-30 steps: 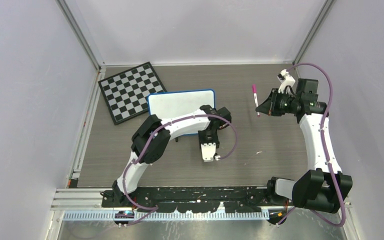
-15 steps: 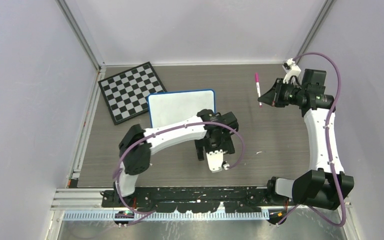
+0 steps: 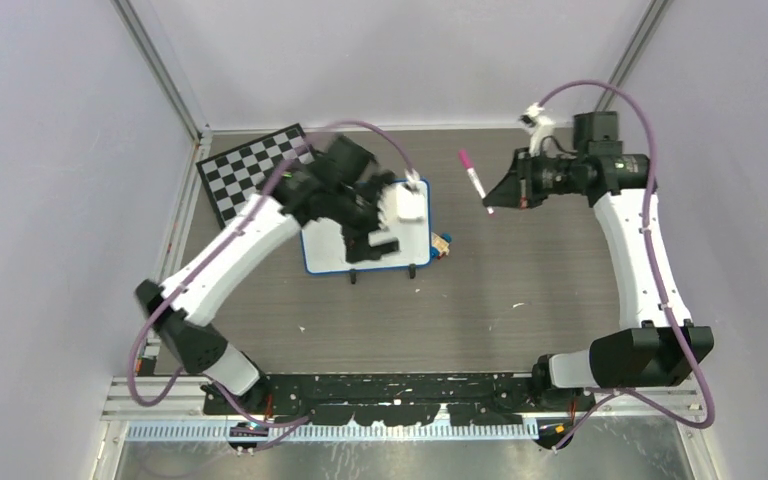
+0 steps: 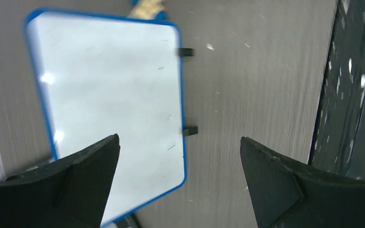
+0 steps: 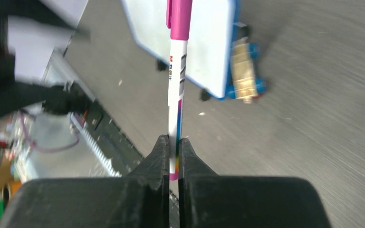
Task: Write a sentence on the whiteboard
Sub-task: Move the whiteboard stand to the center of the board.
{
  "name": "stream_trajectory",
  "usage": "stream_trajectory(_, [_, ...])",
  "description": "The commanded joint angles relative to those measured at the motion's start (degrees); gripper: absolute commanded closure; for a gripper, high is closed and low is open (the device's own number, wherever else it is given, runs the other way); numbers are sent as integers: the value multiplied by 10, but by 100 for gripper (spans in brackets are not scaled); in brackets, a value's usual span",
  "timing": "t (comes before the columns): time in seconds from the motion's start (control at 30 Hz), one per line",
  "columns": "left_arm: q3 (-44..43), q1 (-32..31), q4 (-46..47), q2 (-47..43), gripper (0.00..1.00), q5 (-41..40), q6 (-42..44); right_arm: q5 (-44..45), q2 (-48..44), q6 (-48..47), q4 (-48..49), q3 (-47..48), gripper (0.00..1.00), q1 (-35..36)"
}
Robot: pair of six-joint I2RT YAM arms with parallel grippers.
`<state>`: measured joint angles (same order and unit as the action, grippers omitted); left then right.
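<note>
- The left claw [image 4: 179,140] hangs over the whiteboard [image 4: 109,95] with its fingers spread wide, gripping nothing.
- The whiteboard lies on the worktop [image 3: 520,330] just to the right of the chessboard [image 3: 250,170]. Its surface looks blank, with no sentence on it yet.
- A small blue-and-tan block [image 5: 244,71] lies against the board's right edge.
- The marker [image 5: 176,95] is held in the air to the right of the board, well apart from it, and its far end looks capped in pink.
- The right claw [image 5: 172,142] is clamped on the marker's lower end.
- The step in hand appears to be bringing the pen to the board. Next, the tip likely needs baring and setting down on the white surface while the left claw steadies the frame.
</note>
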<state>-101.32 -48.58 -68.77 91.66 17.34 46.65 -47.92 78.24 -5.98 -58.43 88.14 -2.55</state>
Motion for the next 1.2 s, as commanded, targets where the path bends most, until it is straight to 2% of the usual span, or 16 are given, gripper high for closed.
stream_trajectory(0.0, [9,126,106,-99,0,107,-267,-24,9,-63,-90,39,100,98])
stream_trajectory(0.07, [34,187,145,-132,0,171,-340,-20,14,-82,-117,42,100,144])
stream_trajectory(0.17, [77,250,188,-172,0,226,-465,1,17,-96,-137,43,100,209])
stream_trajectory(0.27, [129,282,238,-195,0,303,-560,35,19,-111,-142,48,100,262])
stream_trajectory(0.4, [177,300,317,-167,0,444,-721,98,26,-127,-146,68,100,327])
stream_trajectory(0.5, [278,314,529,-160,0,506,-920,143,31,-134,-148,85,100,356])
stream_trajectory(0.57, [329,315,642,-154,2,523,-1011,166,32,-137,-148,92,100,372])
stream_trajectory(0.73, [348,303,660,-140,23,545,-1027,193,29,-139,-150,98,100,393])
stream_trajectory(0.8, [355,291,661,-139,28,550,-1025,198,28,-139,-150,98,100,397])
stream_trajectory(0.97, [362,254,669,-132,39,566,-1023,203,30,-140,-150,99,100,406])
stream_trajectory(1.17, [365,245,669,-116,44,564,-1025,210,32,-140,-150,114,100,413])
